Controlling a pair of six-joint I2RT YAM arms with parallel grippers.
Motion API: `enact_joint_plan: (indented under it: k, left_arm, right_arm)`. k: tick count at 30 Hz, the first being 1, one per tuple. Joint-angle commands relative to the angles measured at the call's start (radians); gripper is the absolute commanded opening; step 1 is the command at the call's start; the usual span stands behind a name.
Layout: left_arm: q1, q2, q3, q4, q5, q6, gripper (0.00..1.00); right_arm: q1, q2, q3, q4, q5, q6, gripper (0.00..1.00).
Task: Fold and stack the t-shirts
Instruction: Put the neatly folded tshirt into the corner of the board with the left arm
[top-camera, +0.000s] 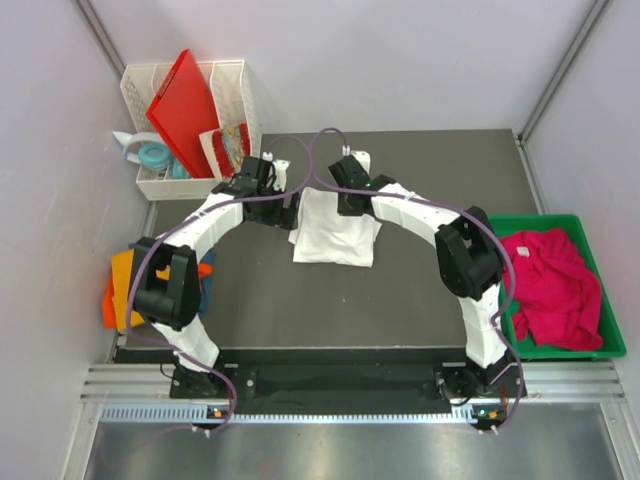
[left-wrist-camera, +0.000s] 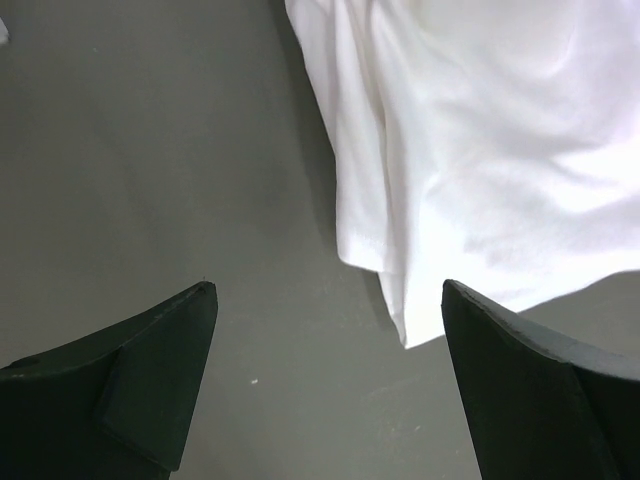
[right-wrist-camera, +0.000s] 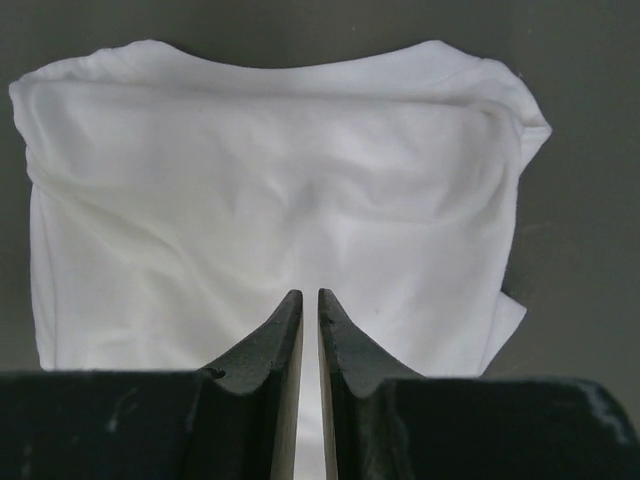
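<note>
White t-shirt (top-camera: 335, 235) is lying in the middle of the dark table (top-camera: 300, 310), toward the far side. It is folded into a rough square and is showing soft wrinkles on top. Your right gripper (right-wrist-camera: 310, 295) is sitting at the far edge of that shirt. Its two fingers are squeezing almost all the way together and holding nothing between them. Your left gripper (left-wrist-camera: 327, 292) is hanging just beside the shirt's left edge with its fingers spread wide apart, and it is holding nothing. Under it you are looking at bare table, and one corner of the shirt is poking down between the two black fingertips. Both of your arms are bending in from the near edge and meeting over the shirt. A pink t-shirt (top-camera: 550, 285) is lying bunched up in the green bin (top-camera: 540, 218) at the right side of the table. An orange t-shirt (top-camera: 118, 290) is lying at the left edge of the table, partly hiding behind your left arm. A bit of blue t-shirt (top-camera: 207, 292) is peeking out next to it. A white basket (top-camera: 240, 95) is standing at the far left corner, and a red board (top-camera: 185, 100) is leaning inside it.
</note>
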Motion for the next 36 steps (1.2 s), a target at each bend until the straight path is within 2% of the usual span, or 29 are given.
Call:
enact_joint_plan:
  k: [1,7,21,36]
  left_arm:
    - [-0.001,0.005,0.020,0.137,0.015,-0.065,0.98]
    - [-0.003,0.097,0.078,0.115,0.015,-0.106,0.98]
    - [-0.007,0.202,0.069,0.169,0.018,-0.158,0.99]
    - [-0.142,0.285,0.104,0.138,-0.057,-0.145,0.99]
  right_arm:
    - [0.009,0.017,0.012,0.000,-0.044,0.054,0.11]
    - [0.010,0.025,-0.047,0.003,-0.046,0.072,0.12]
    - [0.003,0.068,-0.079,0.011,-0.079,0.086,0.11]
    - [0.001,0.062,-0.114,0.024,-0.079,0.087,0.11]
